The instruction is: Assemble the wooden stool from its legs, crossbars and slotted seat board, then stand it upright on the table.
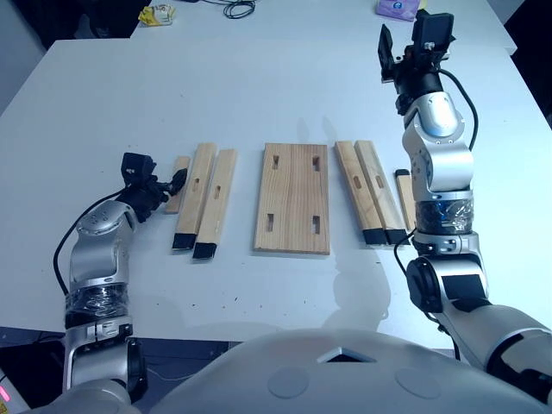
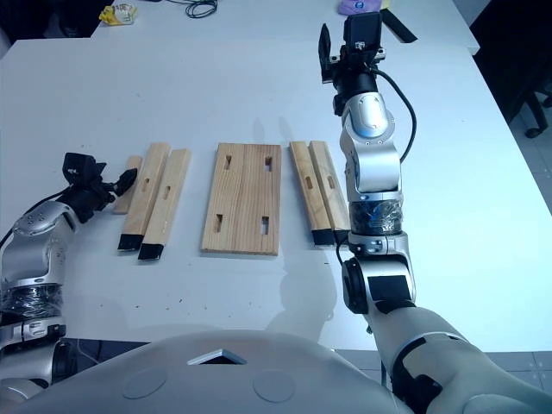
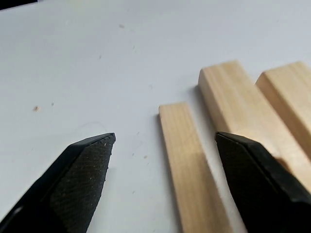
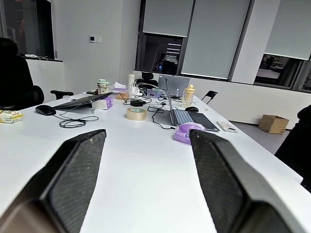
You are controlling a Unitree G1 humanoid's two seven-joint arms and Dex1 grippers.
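The flat rectangular pale-wood seat board (image 1: 293, 197) w/ four slots lies flat in the middle of the white table (image 1: 259, 95). Just left of it are the left legs (image 1: 197, 194): two long pale-wood bars w/ black tips, side by side, black ends toward the robot. Next to them on the outer side lies a short thin pale-wood crossbar (image 1: 178, 184). On the board's other side are the right legs (image 1: 351, 190), a matching black-tipped pair, also side by side. Beyond them is a second short wooden strip (image 1: 404, 198), partly hidden behind the right arm.

The left gripper (image 3: 164, 138) sits low over the table at the crossbar. Its fingers are spread wide w/ the strip showing between them (not clamped on it; can't tell if either pad touches wood).

The right gripper (image 4: 146, 133) is raised high over the far side of the table and points out toward the room. Its fingers are apart, w/ nothing between them.

At the table's far edge are a purple object (image 1: 397, 9) and a yellow packet (image 1: 158, 13). The right wrist view also takes in a tape roll (image 4: 136, 113) and an open laptop (image 4: 182, 114) farther off.
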